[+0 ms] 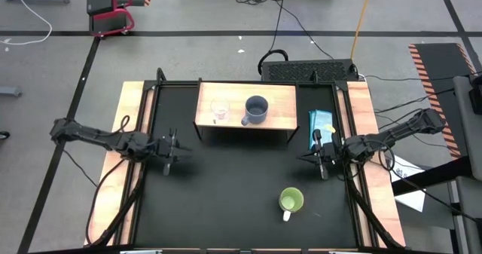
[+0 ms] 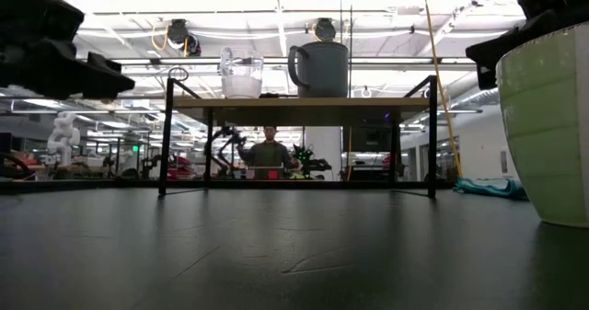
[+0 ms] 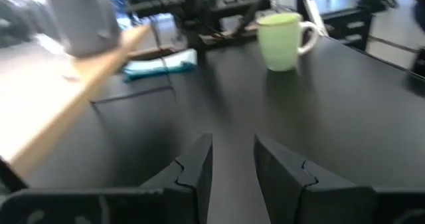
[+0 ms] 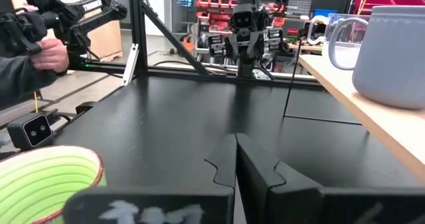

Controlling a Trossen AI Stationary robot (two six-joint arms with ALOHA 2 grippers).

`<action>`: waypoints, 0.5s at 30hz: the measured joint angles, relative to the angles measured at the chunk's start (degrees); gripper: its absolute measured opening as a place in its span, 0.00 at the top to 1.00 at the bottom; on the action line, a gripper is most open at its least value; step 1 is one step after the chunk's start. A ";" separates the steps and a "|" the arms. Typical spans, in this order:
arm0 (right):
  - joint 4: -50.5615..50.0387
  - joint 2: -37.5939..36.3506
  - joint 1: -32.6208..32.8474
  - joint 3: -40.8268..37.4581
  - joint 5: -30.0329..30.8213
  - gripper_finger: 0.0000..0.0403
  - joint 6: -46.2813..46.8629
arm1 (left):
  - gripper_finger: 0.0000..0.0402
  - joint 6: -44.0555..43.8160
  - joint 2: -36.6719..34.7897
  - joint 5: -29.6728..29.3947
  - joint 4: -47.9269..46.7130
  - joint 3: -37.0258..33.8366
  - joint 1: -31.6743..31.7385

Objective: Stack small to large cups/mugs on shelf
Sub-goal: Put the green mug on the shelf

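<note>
High view: the shelf (image 1: pixel 282 96) sits at the far side of the tabletop (image 1: pixel 226 201). The glass cup (image 1: pixel 219 110) stands at its left end and the grey-blue mug (image 1: pixel 256 109) just beside it, near the middle — smallest first, so the bare right end looks reserved for the largest. The green mug (image 1: pixel 291 200) stands upright on the tabletop, well apart from the shelf, handle toward the near edge; I judge it the one piece left to place. My left gripper (image 1: pixel 172 150) hangs over the left side of the tabletop, empty. My right gripper (image 1: pixel 322 157) hangs at the right edge, nearer the green mug than the left one is.

Low view: glass cup (image 2: pixel 241 73) and grey-blue mug (image 2: pixel 319 68) both stand upright on the shelf board (image 2: pixel 304 101), close but apart. The green mug (image 2: pixel 545 126) fills the right edge, resting on the tabletop.

Left wrist view: my left gripper (image 3: pixel 233 159) has its fingers parted with nothing between them — bare tabletop shows through the gap. The green mug (image 3: pixel 281 40) stands far ahead.

Right wrist view: my right gripper (image 4: pixel 236 154) has its fingers pressed together, holding nothing. The green mug's rim (image 4: pixel 46 184) is just beside it; the grey-blue mug (image 4: pixel 392 54) is up on the shelf.
</note>
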 joint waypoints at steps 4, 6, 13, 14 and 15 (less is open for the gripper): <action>0.20 0.00 0.00 -0.05 0.00 1.00 -1.12 | 0.72 -0.10 -0.03 5.07 -1.93 0.00 1.64; 0.38 0.00 0.00 -0.07 0.00 1.00 -1.24 | 0.72 -0.10 -0.02 5.24 -1.94 0.00 2.05; 1.51 0.02 0.00 -0.12 0.00 1.00 -0.86 | 0.72 -3.91 -0.01 -2.12 -0.22 0.00 2.53; 1.77 0.00 0.00 -0.14 0.00 1.00 -0.86 | 0.72 -3.95 -0.01 -2.57 -0.22 0.00 2.53; 1.94 0.00 0.00 -0.14 0.00 1.00 -0.86 | 0.72 -3.91 0.02 -2.58 -0.28 0.00 2.51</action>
